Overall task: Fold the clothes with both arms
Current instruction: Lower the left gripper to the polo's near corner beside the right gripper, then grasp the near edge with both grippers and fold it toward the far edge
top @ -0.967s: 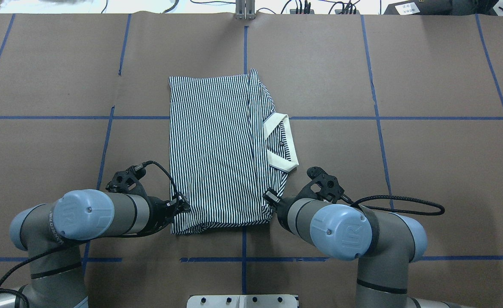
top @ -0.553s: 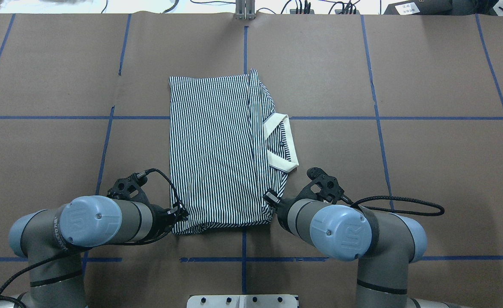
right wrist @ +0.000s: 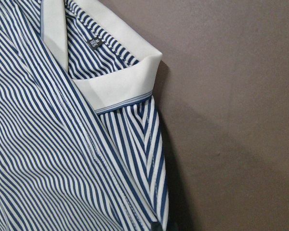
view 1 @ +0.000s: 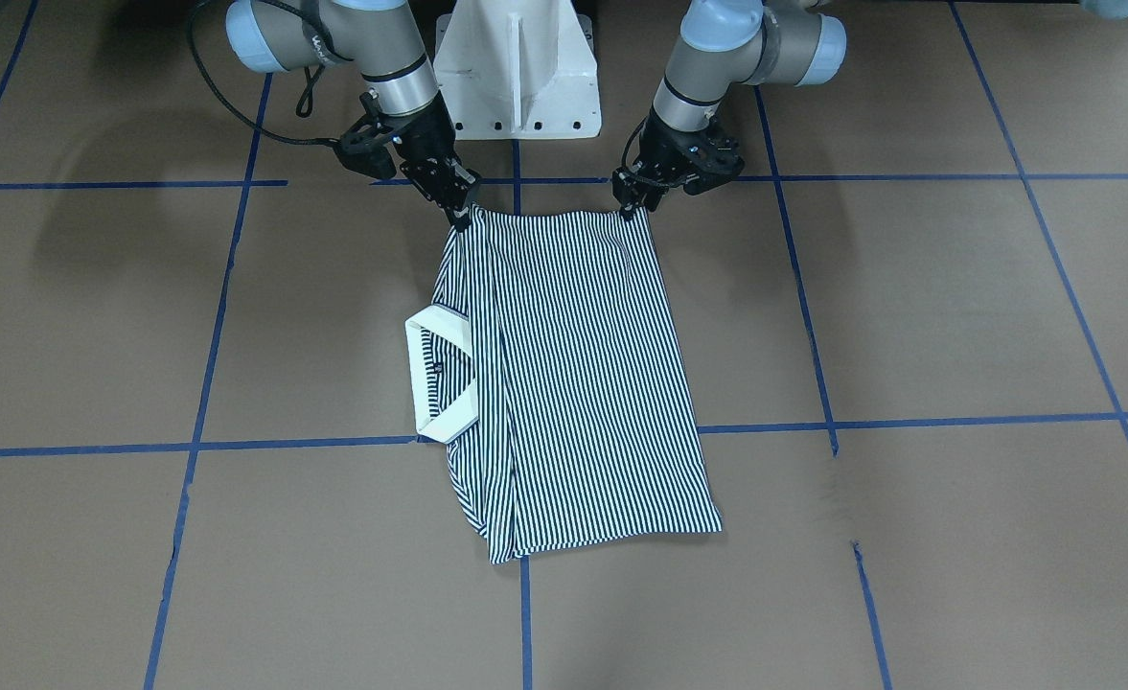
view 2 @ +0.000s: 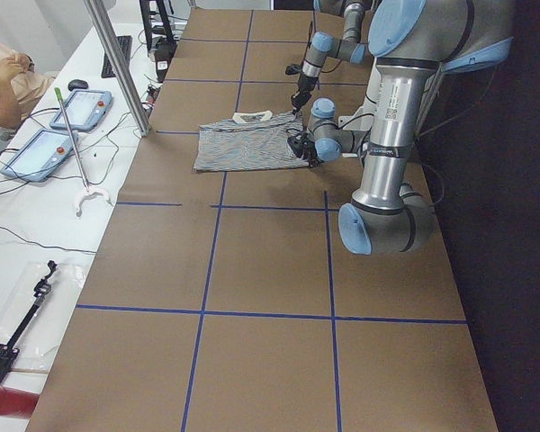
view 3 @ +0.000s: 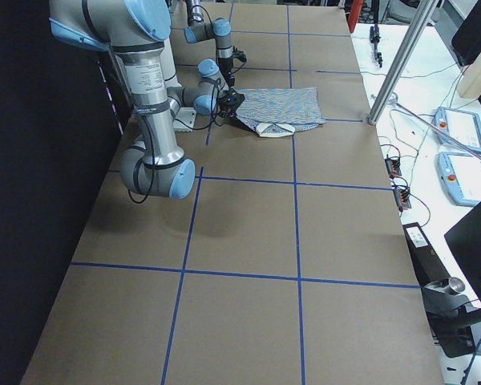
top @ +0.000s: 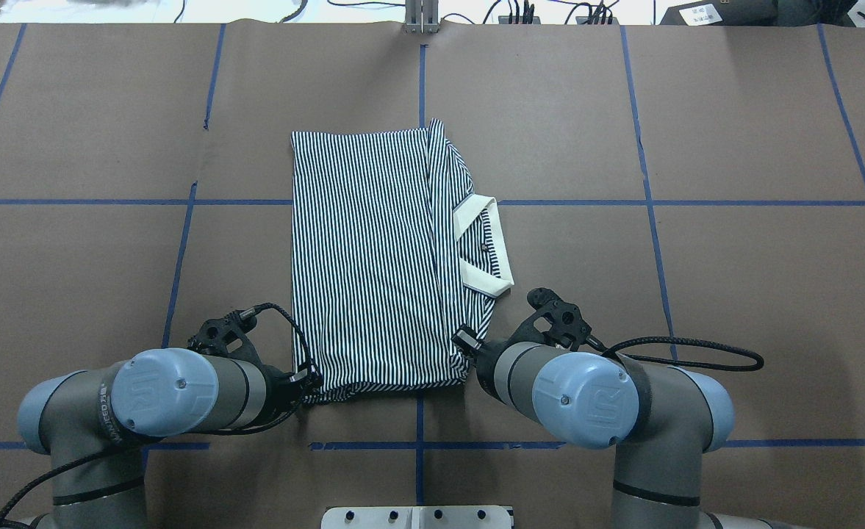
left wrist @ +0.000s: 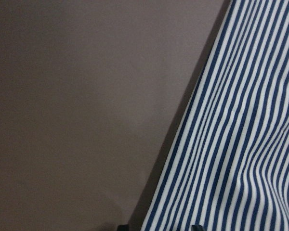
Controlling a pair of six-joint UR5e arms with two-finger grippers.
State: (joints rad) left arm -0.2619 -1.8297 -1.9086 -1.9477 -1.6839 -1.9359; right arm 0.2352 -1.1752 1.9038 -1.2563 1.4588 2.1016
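The striped polo shirt point(top: 373, 257) lies folded lengthwise in the middle of the table, its cream collar point(top: 487, 250) sticking out on its right side. My right gripper point(top: 466, 344) is shut on the shirt's near right corner, also seen from the front point(view 1: 458, 213); its wrist view shows the collar point(right wrist: 120, 82) and the stripes close up. My left gripper point(top: 309, 383) sits at the near left corner, fingers apart astride the shirt's edge point(left wrist: 241, 144). From the front the left gripper point(view 1: 631, 203) touches that corner of the shirt point(view 1: 573, 364).
Brown table cover with blue tape lines point(top: 419, 426). The white pedestal base point(view 1: 516, 77) stands between the arms. A black cable point(top: 697, 353) loops right of the right arm. Beyond the far edge are a metal post point(view 2: 117, 63), tablets point(view 2: 36, 153) and a seated person point(view 2: 4, 81).
My left gripper has slid toward the robot along the shirt's left edge to its near left corner, and that corner has shifted slightly. The right arm has not moved.
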